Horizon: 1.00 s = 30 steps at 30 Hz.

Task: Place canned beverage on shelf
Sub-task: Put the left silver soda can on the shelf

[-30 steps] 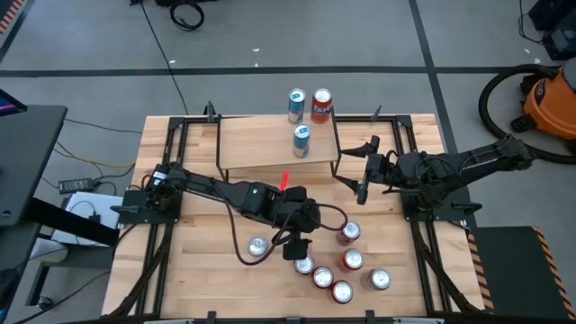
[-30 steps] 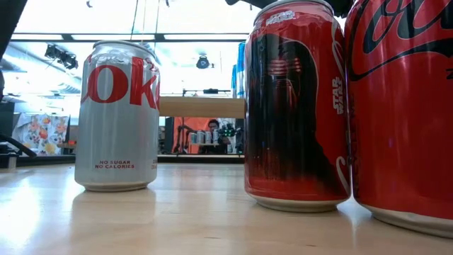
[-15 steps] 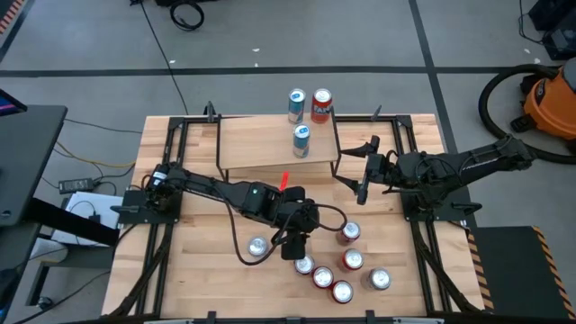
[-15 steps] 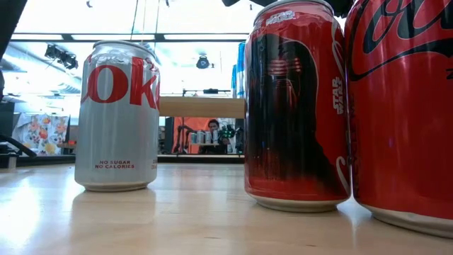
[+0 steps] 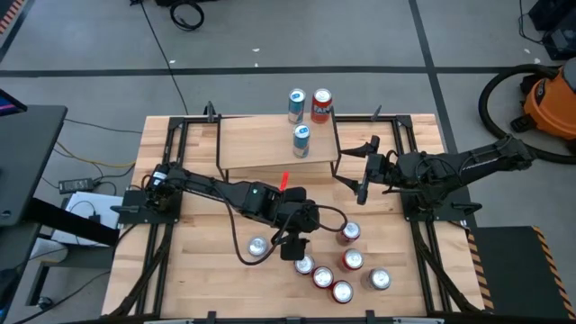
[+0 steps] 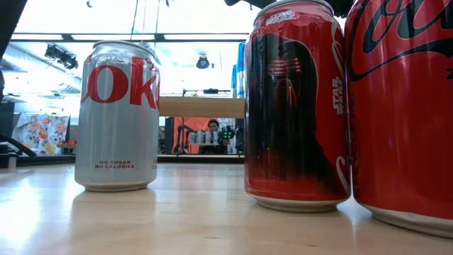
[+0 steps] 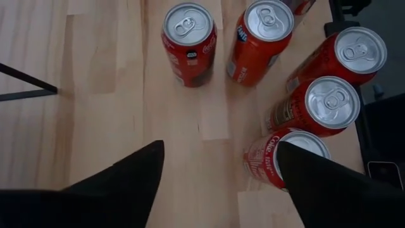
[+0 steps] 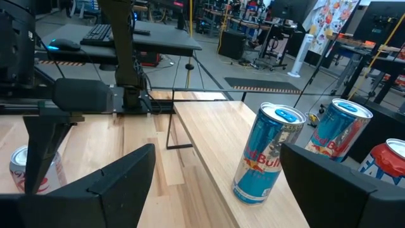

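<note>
Well, nothing on the table has moved since a moment ago. My left gripper (image 7: 218,149) hangs open over bare wood near the front, holding nothing (a red Coke can (image 7: 273,159) stands just beside one finger). My right gripper (image 8: 215,149) waits open by the right end of the shelf (image 5: 261,144). I think that red can still needs grabbing.

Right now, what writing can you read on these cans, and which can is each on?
"OKE", "NO SUGAR NO CALORIES": silver can, low view.
"STAR WARS": dark red can.
"Red Bull": blue-silver can on the light-wood shelf.
Small print on the red cans in the left wrist view: too small.
</note>
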Available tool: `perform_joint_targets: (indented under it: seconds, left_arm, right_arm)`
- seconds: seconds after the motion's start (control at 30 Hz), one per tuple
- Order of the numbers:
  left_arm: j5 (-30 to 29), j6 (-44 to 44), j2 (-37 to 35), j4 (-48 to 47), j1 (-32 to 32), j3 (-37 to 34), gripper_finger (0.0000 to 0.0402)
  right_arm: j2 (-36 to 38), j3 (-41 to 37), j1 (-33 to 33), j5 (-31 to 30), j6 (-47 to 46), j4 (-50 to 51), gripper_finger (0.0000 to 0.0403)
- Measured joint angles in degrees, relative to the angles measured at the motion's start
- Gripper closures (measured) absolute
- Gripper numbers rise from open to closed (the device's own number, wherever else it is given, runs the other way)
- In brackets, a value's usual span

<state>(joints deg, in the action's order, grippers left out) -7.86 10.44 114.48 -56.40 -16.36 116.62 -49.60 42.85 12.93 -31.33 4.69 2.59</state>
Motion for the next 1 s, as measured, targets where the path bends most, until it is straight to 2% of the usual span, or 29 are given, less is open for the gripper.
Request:
perform_joint_targets:
  seconds: [0.3,0.53,0.77,1.0]
  left_arm:
    - [0.7,0.9,0.0,0.0,0.0,0.0,0.0011]
    - [0.9,1.8,0.0,0.1,0.0,0.0,0.0002]
    - [0.9,2.3,0.0,0.3,0.1,0.0,0.0022]
    - [0.9,2.0,0.0,0.3,0.1,0.0,0.0089]
  right_arm:
    - [0.0,0.0,0.0,0.0,0.0,0.0,0.0053]
    - [0.0,0.0,0.0,0.0,0.0,0.0,0.0053]
    - [0.0,0.0,0.0,0.0,0.0,0.0,0.0053]
    - [0.0,0.0,0.0,0.0,0.0,0.0,0.0053]
